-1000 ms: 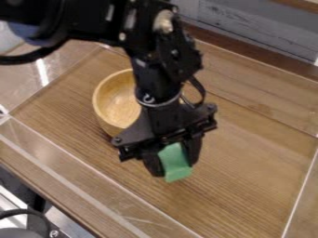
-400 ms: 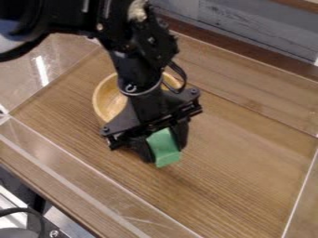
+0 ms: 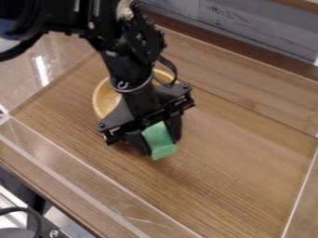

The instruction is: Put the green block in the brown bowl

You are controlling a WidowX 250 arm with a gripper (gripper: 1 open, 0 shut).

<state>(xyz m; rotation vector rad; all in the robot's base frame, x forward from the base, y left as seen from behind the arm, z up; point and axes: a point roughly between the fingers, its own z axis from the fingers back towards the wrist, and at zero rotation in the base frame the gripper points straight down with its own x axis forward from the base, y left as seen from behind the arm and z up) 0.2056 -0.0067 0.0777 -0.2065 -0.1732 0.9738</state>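
Where a second ago the gripper (image 3: 154,133) hung a little further right and lower in the picture, already overlapping the brown bowl (image 3: 118,100), it now stands nearer, its black body still overlapping the bowl's right rim in the camera view. The shift runs leftward and slightly toward the back of the table, and the arm above it has swung the same way, covering more of the bowl than before.

The jaws are pinching the green block (image 3: 158,141), which hangs between them with its lower end sticking out below the fingers, tilted a little off vertical. The block has travelled with the gripper: earlier it showed lower and further right in the picture, and now it sits just beside the bowl's front right edge, off the wooden tabletop (image 3: 236,158). Whether it is already above the rim or only in front of it cannot be told from this angle.

The bowl itself has not moved; its light wooden inside remains visible on the left of the arm. The gripper points steeply down, as it did before.
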